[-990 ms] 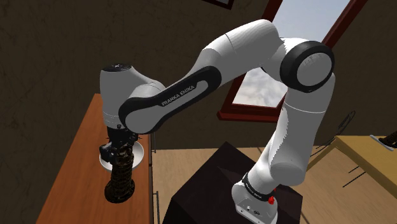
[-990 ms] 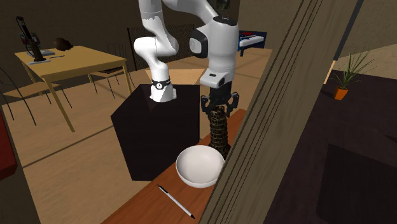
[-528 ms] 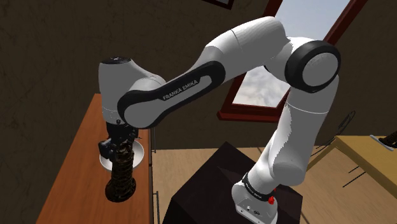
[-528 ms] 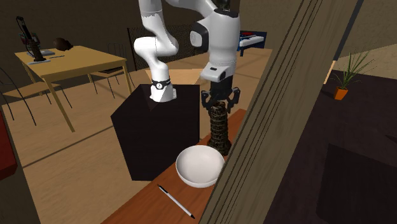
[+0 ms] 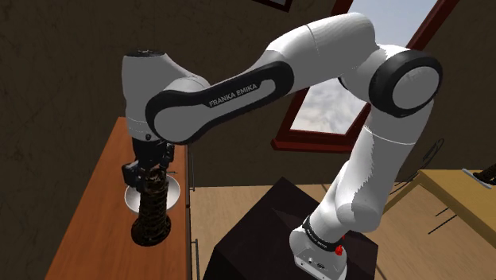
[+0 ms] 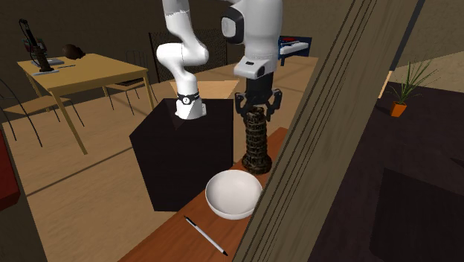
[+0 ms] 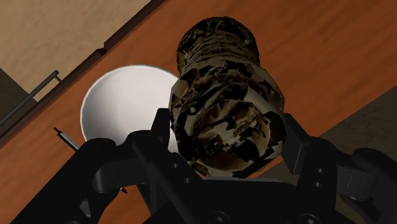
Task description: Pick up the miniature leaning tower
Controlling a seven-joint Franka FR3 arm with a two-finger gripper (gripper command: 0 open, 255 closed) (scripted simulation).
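Note:
The miniature leaning tower is a dark, mottled brown-and-cream column with ringed tiers. My gripper is shut on its top, and the tower hangs upright just above the wooden tabletop. From the second exterior view the tower hangs below the gripper, its base a little off the tabletop. In the wrist view the black fingers clasp the tower on both sides, the gripper closed around it.
A white bowl rests on the tabletop right beside the tower. A pen lies past the bowl. The black stand borders the table; a slanted wooden post stands close on the other side.
The gripper has risen with the tower clasped in it; the tower's base has come up off the tabletop. The bowl and pen have not moved.

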